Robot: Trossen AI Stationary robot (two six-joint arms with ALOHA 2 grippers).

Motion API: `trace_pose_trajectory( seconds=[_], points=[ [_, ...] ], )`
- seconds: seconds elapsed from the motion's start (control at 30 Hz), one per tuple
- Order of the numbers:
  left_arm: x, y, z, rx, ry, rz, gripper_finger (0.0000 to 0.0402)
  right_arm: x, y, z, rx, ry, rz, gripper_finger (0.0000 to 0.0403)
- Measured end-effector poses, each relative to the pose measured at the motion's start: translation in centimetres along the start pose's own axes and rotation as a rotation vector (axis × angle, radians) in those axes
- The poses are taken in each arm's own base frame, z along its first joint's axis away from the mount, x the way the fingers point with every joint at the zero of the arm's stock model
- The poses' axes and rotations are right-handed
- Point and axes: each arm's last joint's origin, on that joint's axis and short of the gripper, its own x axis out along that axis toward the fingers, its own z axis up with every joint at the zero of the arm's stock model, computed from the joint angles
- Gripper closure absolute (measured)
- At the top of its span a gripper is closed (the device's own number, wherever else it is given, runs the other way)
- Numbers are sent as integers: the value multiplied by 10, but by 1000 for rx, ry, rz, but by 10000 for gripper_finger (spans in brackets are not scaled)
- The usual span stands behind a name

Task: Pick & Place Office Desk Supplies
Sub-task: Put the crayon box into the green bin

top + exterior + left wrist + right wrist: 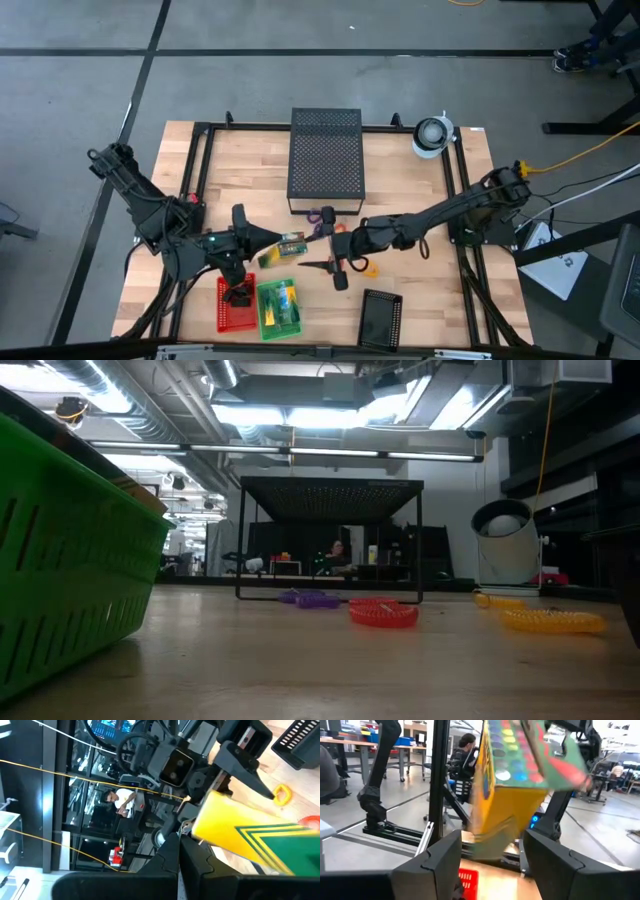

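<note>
My left gripper (pixel 272 246) hovers over the table's middle, shut on a yellow-and-green crayon box (pixel 287 247) that covers the lower right of its wrist view (pixel 250 837). My right gripper (pixel 318 263) faces it from the right and is open. In the right wrist view (pixel 492 862) the box (pixel 512 780) stands just beyond and between its two fingers, and I see no touch. A second crayon box lies in the green basket (pixel 278 308). Black clips sit in the red basket (pixel 236 303). Purple (pixel 310 598), red (pixel 383 614) and orange (pixel 555 621) rings lie flat on the table. My left gripper pinches the crayon box between its two fingers at the yellow end (pixel 212 827) nearest the arm. The fingers come about level from the table's left. The box is lifted clear of the table, and its green end (pixel 295 845) sticks out toward the right gripper.
The large black perforated box (pixel 325 160) stands at the table's far middle, with a white roll (pixel 432 135) at the far right. A small black perforated tray (pixel 380 320) lies near the front edge. The green basket (pixel 70 560) fills the low view's left.
</note>
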Motion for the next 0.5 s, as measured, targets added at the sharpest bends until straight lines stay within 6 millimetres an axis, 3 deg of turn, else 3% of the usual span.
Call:
trace_pose_trajectory(
  seconds=[0.5],
  points=[
    [1, 1, 2, -15, -52, -24, 400, 0, -2, 2, -1, -16, -16, 186]
  ],
)
